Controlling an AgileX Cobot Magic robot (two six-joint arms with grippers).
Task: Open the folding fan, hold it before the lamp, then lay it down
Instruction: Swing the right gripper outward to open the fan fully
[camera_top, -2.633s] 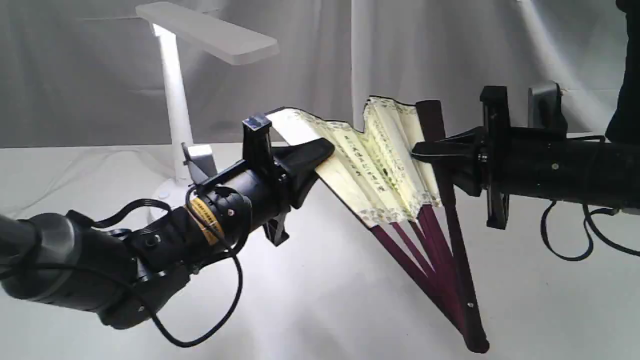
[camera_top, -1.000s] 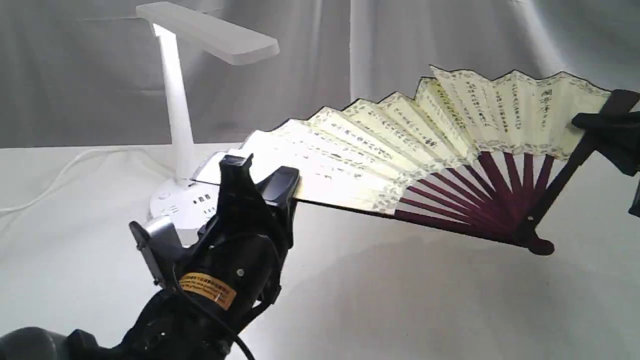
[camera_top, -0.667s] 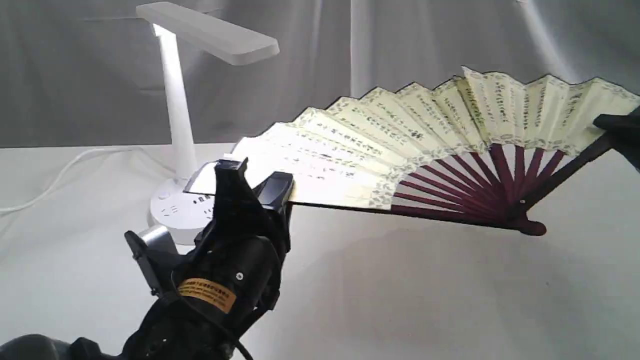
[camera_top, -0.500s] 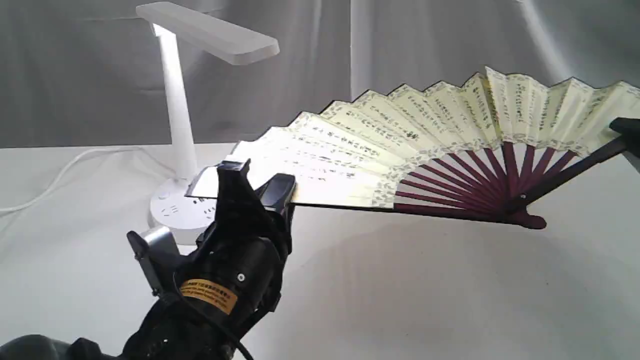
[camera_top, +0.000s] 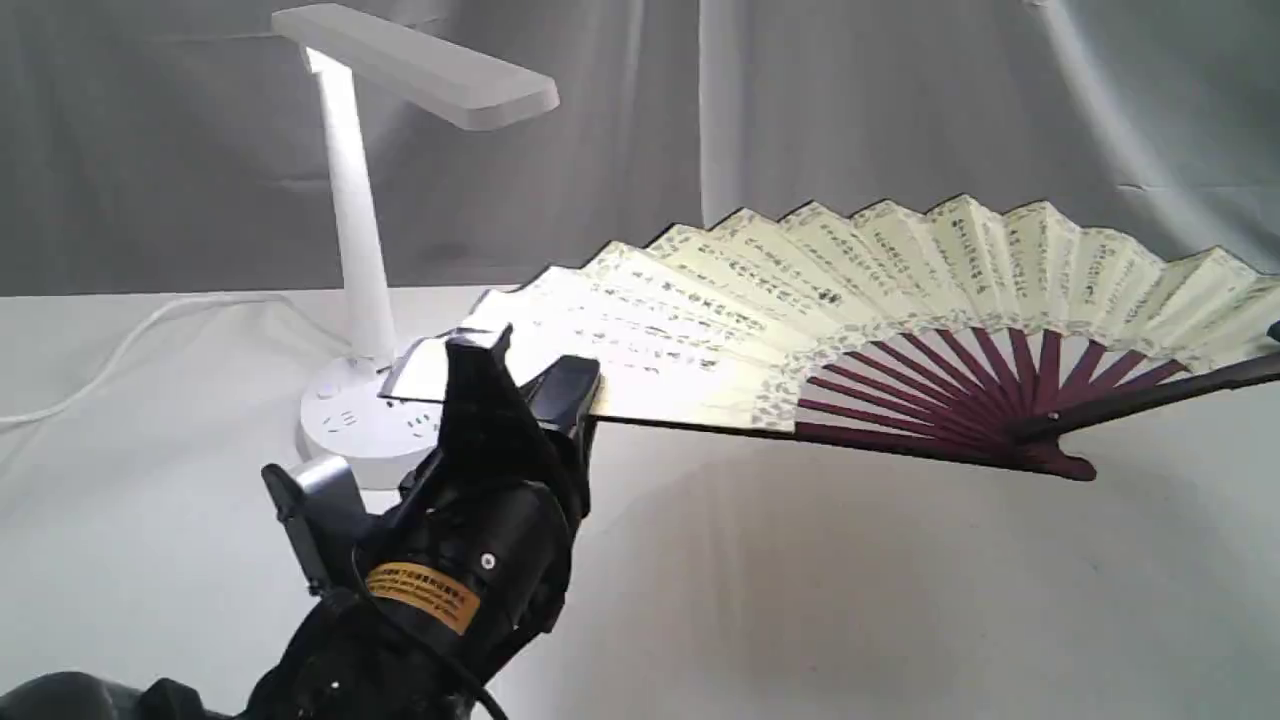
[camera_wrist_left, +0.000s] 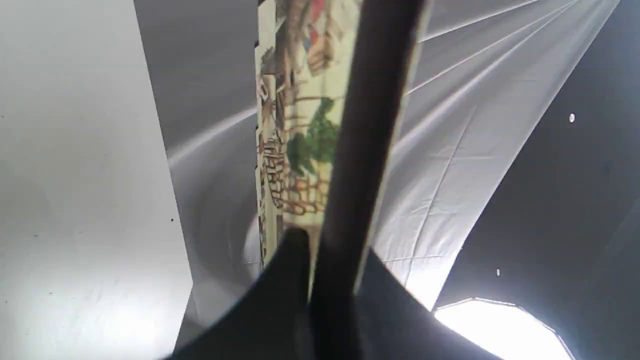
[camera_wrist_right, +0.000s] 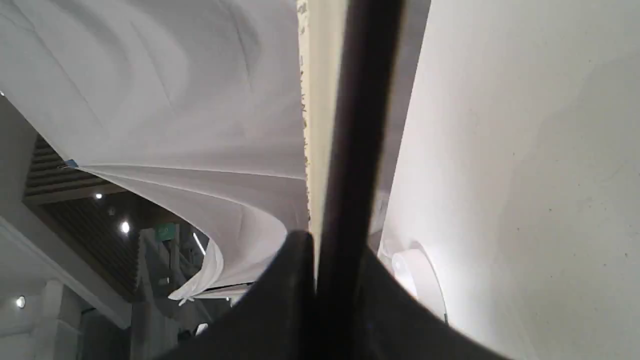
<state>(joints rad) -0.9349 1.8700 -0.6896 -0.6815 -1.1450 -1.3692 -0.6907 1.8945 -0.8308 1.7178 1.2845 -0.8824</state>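
Ends of the folding fan (camera_top: 860, 290) sit clamped in the left claw (camera_top: 530, 365) and right claw (camera_wrist_right: 330, 250), held wide apart so it spreads open before the lamp (camera_top: 350, 200) near the counter's (camera_top: 800, 620) far edge.

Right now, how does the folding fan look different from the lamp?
The lamp stands upright on its round base; the folding fan is held in the air, tilted, by the left end effector and right end effector. The lamp is plain white; the folding fan is cream with black writing and maroon ribs. The lamp's head is flat; the folding fan is pleated and spread wide. Both are pale.
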